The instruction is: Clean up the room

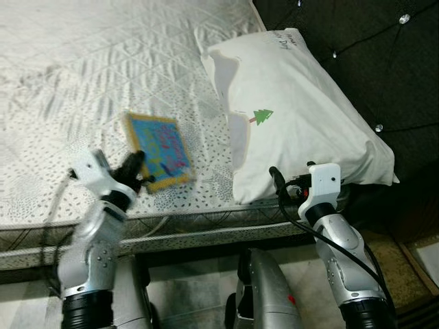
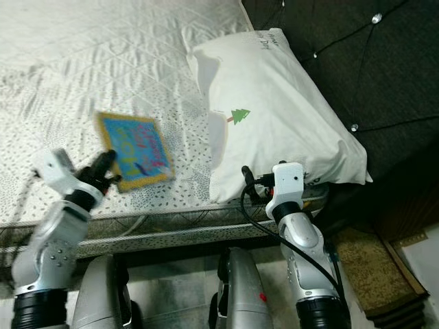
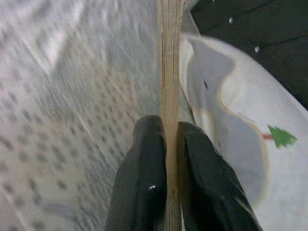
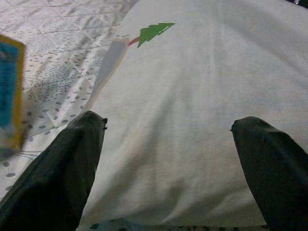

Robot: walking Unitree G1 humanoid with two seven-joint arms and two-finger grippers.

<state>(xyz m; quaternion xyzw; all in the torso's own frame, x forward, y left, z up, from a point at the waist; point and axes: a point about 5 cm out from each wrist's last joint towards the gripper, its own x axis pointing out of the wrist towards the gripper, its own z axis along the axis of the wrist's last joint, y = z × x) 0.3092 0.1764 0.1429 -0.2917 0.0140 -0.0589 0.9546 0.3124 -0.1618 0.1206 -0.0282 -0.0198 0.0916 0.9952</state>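
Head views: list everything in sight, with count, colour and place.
book: 1, blue with yellow border, over the mattress, held by its edge
pillow: 1, white with a green tree print, at the head of the bed
mattress: 1, white quilted with grey dots, across the scene
headboard: 1, black tufted, behind the pillow
mat: 1, brown, on the floor beside the bed
left gripper: 1, black fingers shut on the book
right gripper: 1, black fingers open, facing the pillow
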